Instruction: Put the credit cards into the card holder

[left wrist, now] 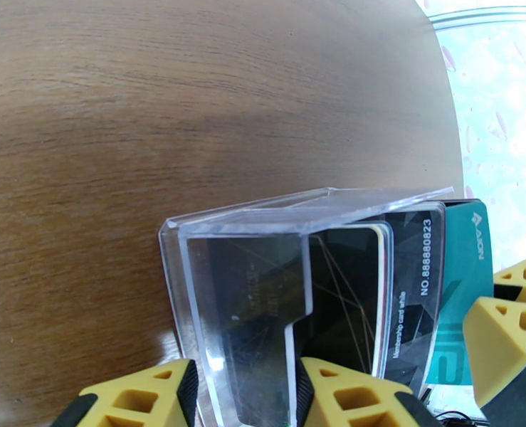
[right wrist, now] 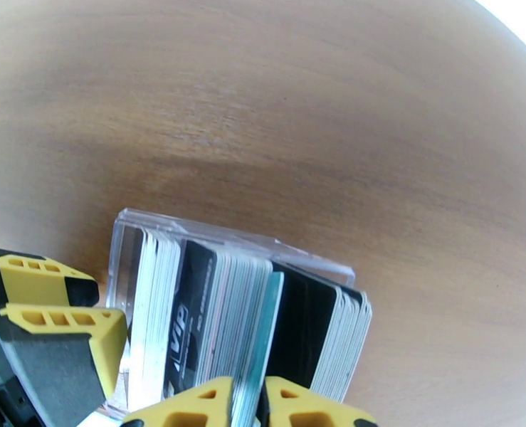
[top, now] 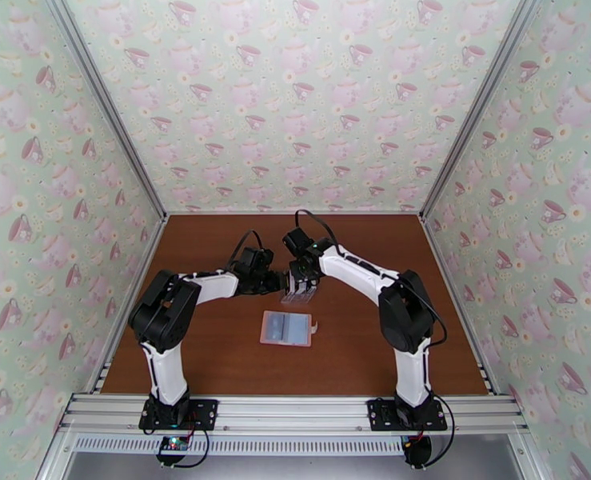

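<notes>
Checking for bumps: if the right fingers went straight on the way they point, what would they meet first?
The teal card standing in the clear rack; the right fingers straddle its top edge. Beyond it, likely the rack's floor, though depth is unclear.

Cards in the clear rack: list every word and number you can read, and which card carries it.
"NO.888880823": black numbered card.
"Membership card", then a blurred word: same card.
"AION": teal card.
"VIP": black VIP card, right wrist view; its small number is too blurred to read.
On the clear rack itself: none.
</notes>
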